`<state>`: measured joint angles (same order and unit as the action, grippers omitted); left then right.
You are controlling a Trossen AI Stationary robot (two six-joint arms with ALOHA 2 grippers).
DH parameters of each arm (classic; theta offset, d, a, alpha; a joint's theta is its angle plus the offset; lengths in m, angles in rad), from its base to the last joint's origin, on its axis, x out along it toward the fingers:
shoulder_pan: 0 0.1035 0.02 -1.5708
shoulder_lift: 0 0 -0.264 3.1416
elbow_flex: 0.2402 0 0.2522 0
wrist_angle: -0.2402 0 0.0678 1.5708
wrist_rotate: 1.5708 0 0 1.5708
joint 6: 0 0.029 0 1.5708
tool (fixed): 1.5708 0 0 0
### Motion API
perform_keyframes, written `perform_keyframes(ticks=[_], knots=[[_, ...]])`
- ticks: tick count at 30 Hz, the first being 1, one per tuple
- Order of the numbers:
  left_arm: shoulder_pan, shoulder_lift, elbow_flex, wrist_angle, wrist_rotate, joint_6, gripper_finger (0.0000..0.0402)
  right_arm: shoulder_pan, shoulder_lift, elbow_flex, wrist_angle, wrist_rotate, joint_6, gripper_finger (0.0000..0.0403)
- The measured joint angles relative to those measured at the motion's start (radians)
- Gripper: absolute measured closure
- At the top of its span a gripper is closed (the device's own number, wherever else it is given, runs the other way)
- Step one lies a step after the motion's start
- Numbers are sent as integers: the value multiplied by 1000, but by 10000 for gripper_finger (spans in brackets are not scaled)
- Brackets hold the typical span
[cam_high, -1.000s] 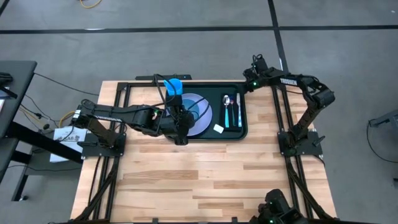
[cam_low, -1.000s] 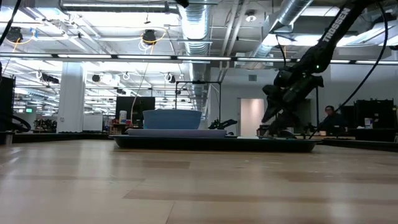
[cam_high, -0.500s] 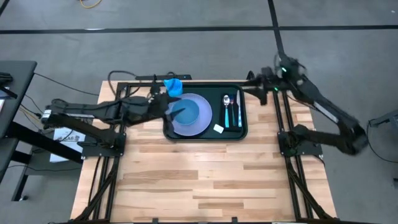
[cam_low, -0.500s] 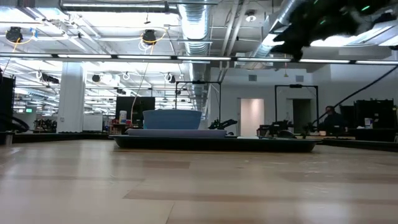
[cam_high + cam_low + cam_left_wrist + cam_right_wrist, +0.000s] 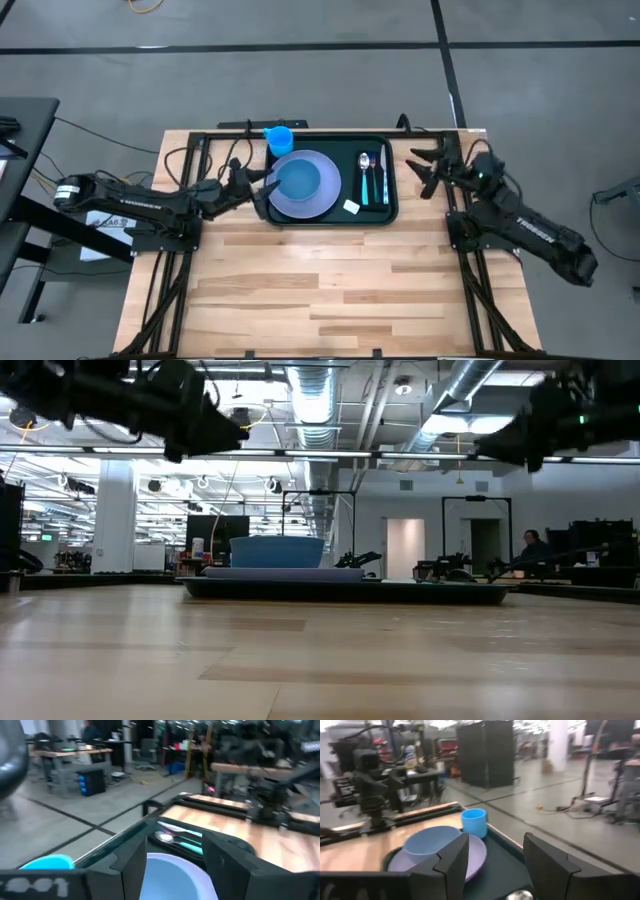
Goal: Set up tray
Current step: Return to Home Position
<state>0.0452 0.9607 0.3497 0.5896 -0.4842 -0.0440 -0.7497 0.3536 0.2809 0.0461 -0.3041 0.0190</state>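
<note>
The dark green tray (image 5: 390,212) lies at the table's far middle. On it sits a lavender plate (image 5: 322,202) with a blue bowl (image 5: 298,180) resting in it. A blue cup (image 5: 279,138) stands at the tray's far left corner. A spoon (image 5: 365,172), a fork (image 5: 381,180) and a small white piece (image 5: 351,207) lie on the tray's right part. My left gripper (image 5: 262,187) hovers open at the tray's left rim and points level at the plate. My right gripper (image 5: 421,172) hovers open just off the tray's right side.
Black frame rails (image 5: 190,160) run along both table sides, past the arm bases. The near half of the wooden table (image 5: 320,290) is bare. A person (image 5: 535,550) sits far off in the room behind.
My left gripper has drawn back from over the plate toward the table's left edge and tipped to level. My right gripper has swung from the tray's far right corner, rising, toward the near side, and now stands beside the tray's right rim. The tray's things have stayed put.
</note>
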Motion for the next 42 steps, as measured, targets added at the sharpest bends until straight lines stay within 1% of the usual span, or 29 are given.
perform_keyframes(ticks=[3,5,7,9,11,14,17,20,24,32,34,39,42], knots=[[1,0,-68,101,-67,-6,223,37,-62,-114,93,87,5,223],[1,0,-101,145,-132,12,223,61,-96,-169,125,124,-6,223],[1,0,-132,184,-181,35,223,83,-115,-210,129,130,-22,224],[1,0,-155,191,-191,42,223,105,-129,-245,125,130,-32,226],[1,0,-179,189,-173,35,223,127,-140,-272,116,129,-42,227],[1,0,-219,187,-104,3,223,160,-138,-273,64,130,-53,226],[0,0,-260,189,-62,-39,223,194,-139,-273,65,130,-47,225],[1,0,-296,188,-80,-95,223,220,-138,-273,62,140,-24,226],[0,1,-340,193,-102,-127,223,250,-138,-273,37,147,6,227],[-50,0,-340,183,-97,-92,223,287,-138,-274,37,146,8,227],[-57,0,-340,156,-89,-132,223,290,-138,-274,37,146,8,227],[-58,1,-341,95,-35,-302,223,291,-138,-274,37,146,8,225],[-58,1,-342,69,-6,-317,223,292,-138,-275,36,146,8,225]])
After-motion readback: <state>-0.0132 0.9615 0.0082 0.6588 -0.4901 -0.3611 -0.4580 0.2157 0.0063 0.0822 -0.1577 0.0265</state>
